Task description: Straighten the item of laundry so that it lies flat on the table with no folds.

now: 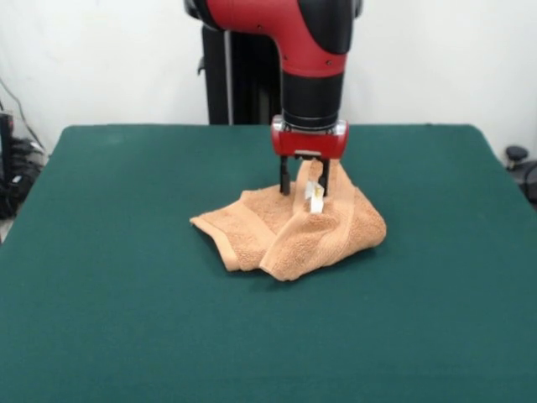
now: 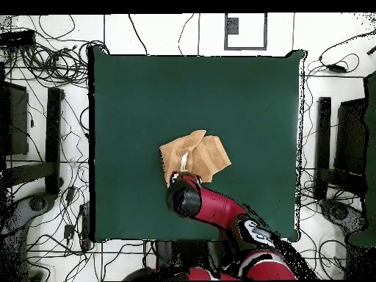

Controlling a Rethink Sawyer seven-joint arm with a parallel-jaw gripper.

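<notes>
Front view: the red and black robot arm is running off the top edge, upper links unseen. The dark green felt-covered bench is being cut by the bottom edge and both lower sides.

The crumpled light-orange terry-cloth towel is hiding its own underside in the folds; how many layers are lying there cannot be told. The small white care tag is too small to read.

Overhead view: the arm's wrist is covering most of the gripper, plus the towel's nearest edge. The arm's base is merging into black at the bottom.
</notes>
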